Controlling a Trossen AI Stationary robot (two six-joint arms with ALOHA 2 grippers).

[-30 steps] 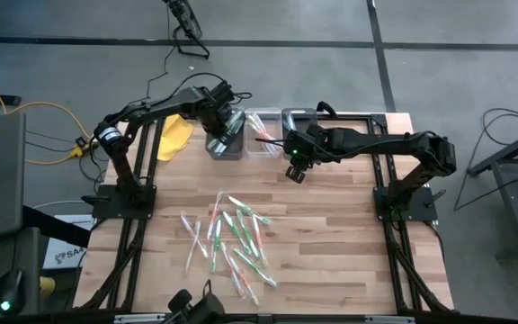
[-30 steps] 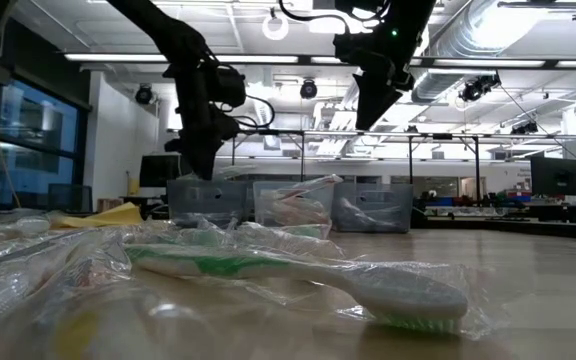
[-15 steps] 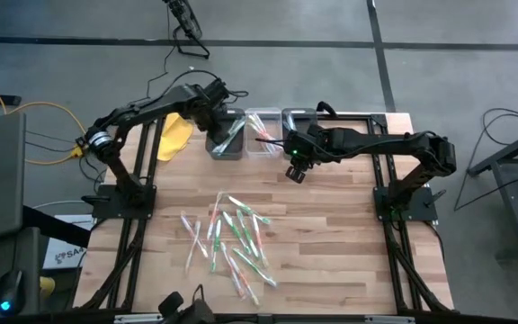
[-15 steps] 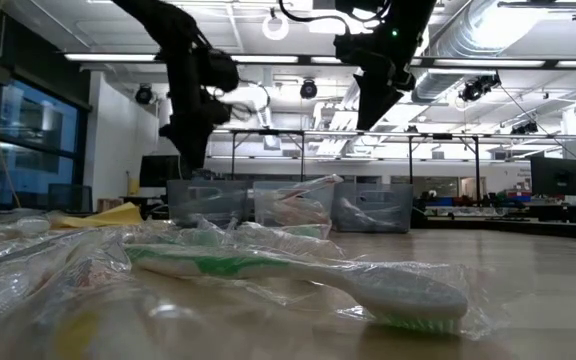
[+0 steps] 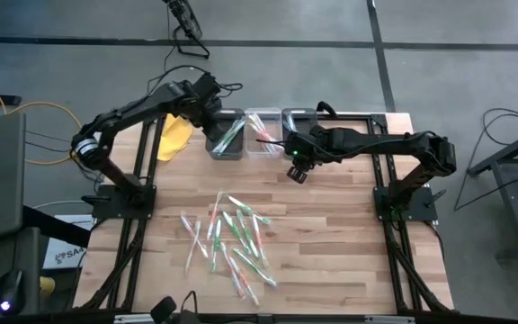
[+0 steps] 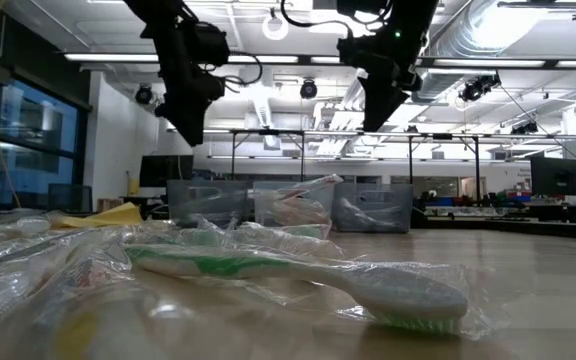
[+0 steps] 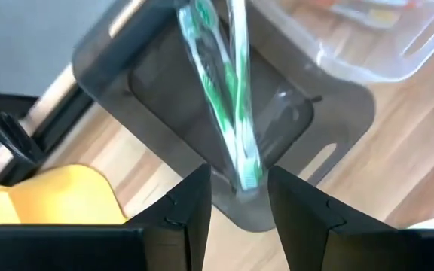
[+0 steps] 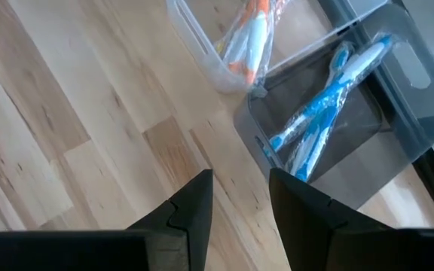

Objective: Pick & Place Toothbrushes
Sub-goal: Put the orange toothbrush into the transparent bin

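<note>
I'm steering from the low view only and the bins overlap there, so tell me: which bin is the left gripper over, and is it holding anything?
Observer: The left gripper is open and empty, above the dark grey plastic bin, the leftmost of three at the table's far edge.
Operator: Anything in that bin?
Observer: Green-and-white wrapped toothbrushes lie in it.
Operator: And the right arm?
Observer: The right gripper hangs open over bare wood, just in front of the bins.
Operator: What is in the bin nearest to it?
Observer: Blue-and-white toothbrushes, in another grey bin.
</note>
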